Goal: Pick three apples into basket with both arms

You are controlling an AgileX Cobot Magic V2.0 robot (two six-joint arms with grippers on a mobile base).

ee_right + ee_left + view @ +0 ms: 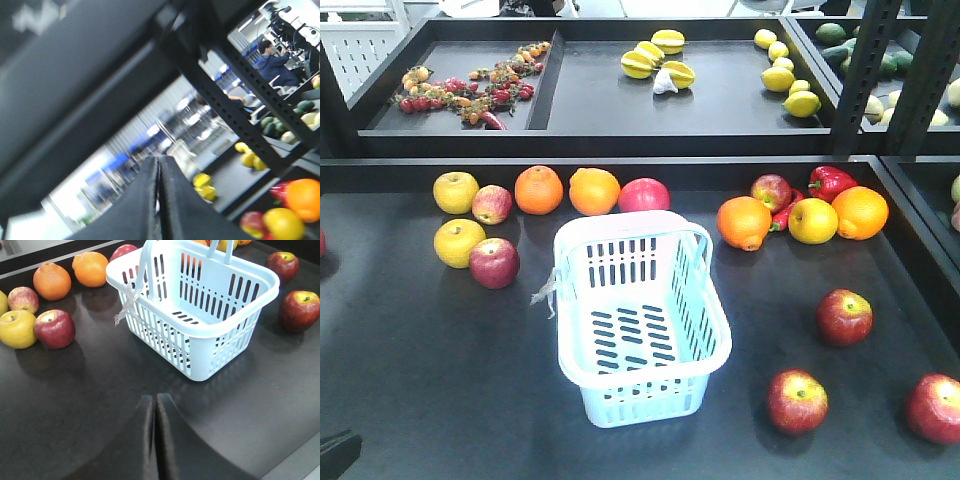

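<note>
Front view: the basket (pixel 645 377) sits empty in the middle of the bench (pixel 420 380), with three apples (pixel 844 316) loose to its right. Left wrist: the left gripper (pixel 154 402) is pinched together and should spread before dropping over the red apple (pixel 54 328) at far left. Right wrist: the right gripper (pixel 160 162) is together too, aimed at the shelves (pixel 235 175); swing it down first.

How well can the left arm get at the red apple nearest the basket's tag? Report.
Probably yes, freely: bare table lies between the shut left gripper and that apple; the basket stands aside.

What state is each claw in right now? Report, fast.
Left claw: closed, holding nothing.
Right claw: closed, holding nothing.
</note>
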